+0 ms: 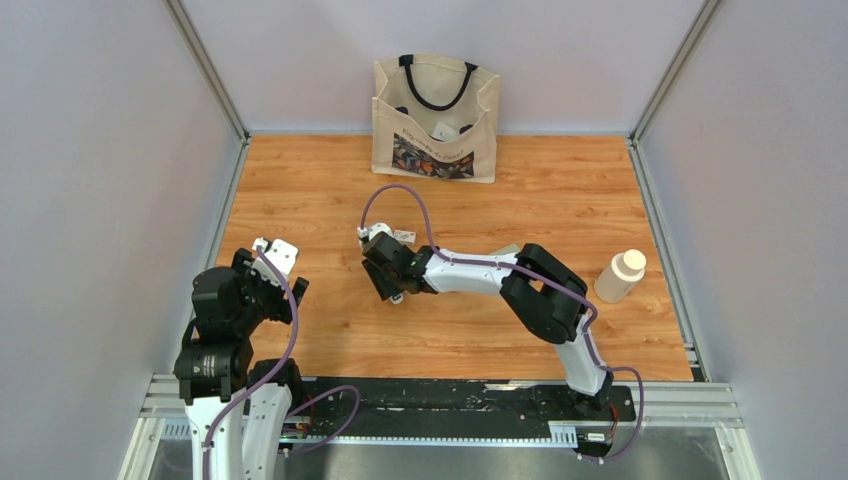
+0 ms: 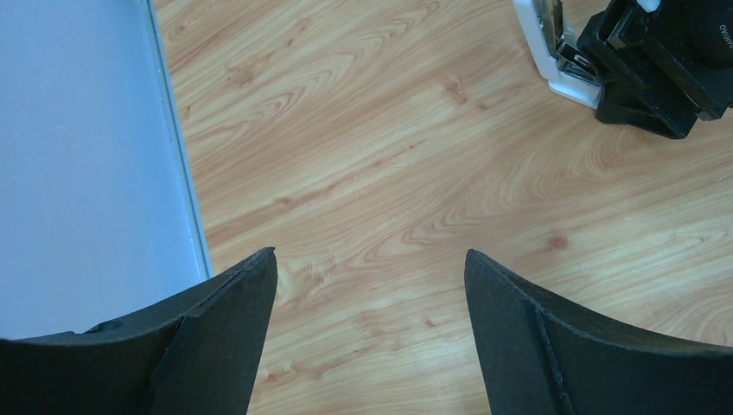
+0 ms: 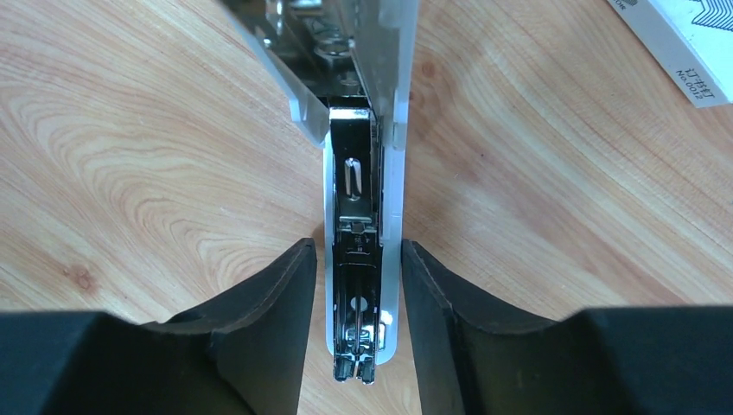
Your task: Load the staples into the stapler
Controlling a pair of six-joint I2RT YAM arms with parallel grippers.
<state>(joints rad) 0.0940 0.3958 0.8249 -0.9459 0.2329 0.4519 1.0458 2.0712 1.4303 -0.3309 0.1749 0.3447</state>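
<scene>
The stapler (image 3: 363, 216) lies on the wood, swung open, its white top lifted away at the far end and the bare metal magazine channel facing up. My right gripper (image 3: 356, 244) straddles the near end of that channel. Its jaws are open, with a thin strip of wood showing beside the left finger and the right finger close alongside. The staples do not show as a separate strip in any view. The left wrist view catches the stapler (image 2: 553, 52) and the right gripper's black body at top right. My left gripper (image 2: 370, 255) hangs wide open over bare wood, holding nothing.
A canvas tote bag (image 1: 436, 118) stands at the back wall. A small white bottle (image 1: 620, 275) stands at the right side. A white printed box (image 3: 683, 43) lies just right of the stapler. Grey walls and metal rails bound the table on the left and right.
</scene>
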